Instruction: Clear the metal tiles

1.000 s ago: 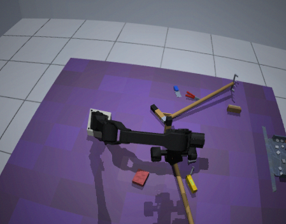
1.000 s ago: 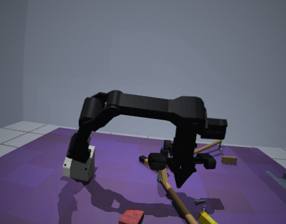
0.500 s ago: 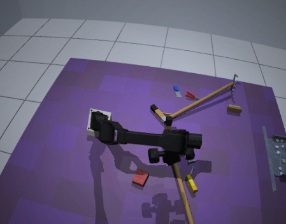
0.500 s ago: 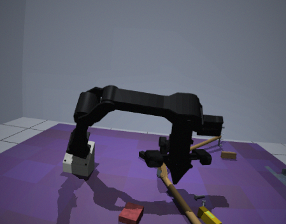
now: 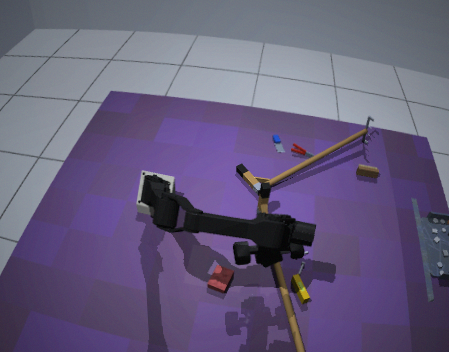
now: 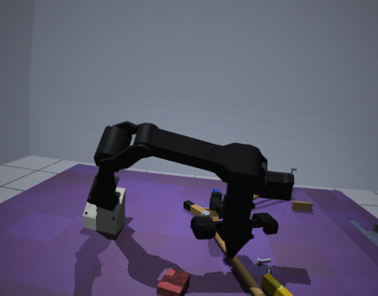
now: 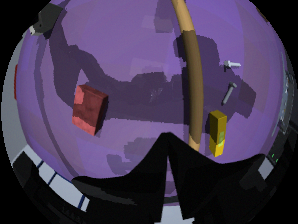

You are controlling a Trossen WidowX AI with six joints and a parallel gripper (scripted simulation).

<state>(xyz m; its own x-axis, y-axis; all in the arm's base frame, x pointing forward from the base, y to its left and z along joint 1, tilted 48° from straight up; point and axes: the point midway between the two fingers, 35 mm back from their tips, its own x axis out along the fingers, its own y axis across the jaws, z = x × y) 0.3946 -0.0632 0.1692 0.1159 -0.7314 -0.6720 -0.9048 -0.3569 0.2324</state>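
A long wooden pole [image 5: 290, 310] [image 6: 240, 271] [image 7: 193, 63] lies flat on the purple table and runs from the table's middle to its near edge. My gripper [image 5: 271, 262] [image 6: 232, 253] [image 7: 165, 136] points straight down just above this pole, its fingers shut together with nothing between them; the pole passes just to the right of the tips in the wrist view. A second pole with a metal hooked head [image 5: 368, 127] lies further back. The steel bench plate [image 5: 424, 250] with several small tiles [image 5: 442, 232] lies at the far right edge. I cannot make out the catch box.
A red block [image 5: 220, 278] [image 6: 173, 282] [image 7: 89, 108] lies left of the pole. A yellow block [image 5: 300, 289] [image 6: 275, 286] [image 7: 217, 132] and a screw [image 5: 302, 267] [image 6: 263, 261] lie right of it. A wooden block [image 5: 367, 171], red pliers [image 5: 300, 149] and a blue item [image 5: 277, 141] lie further back.
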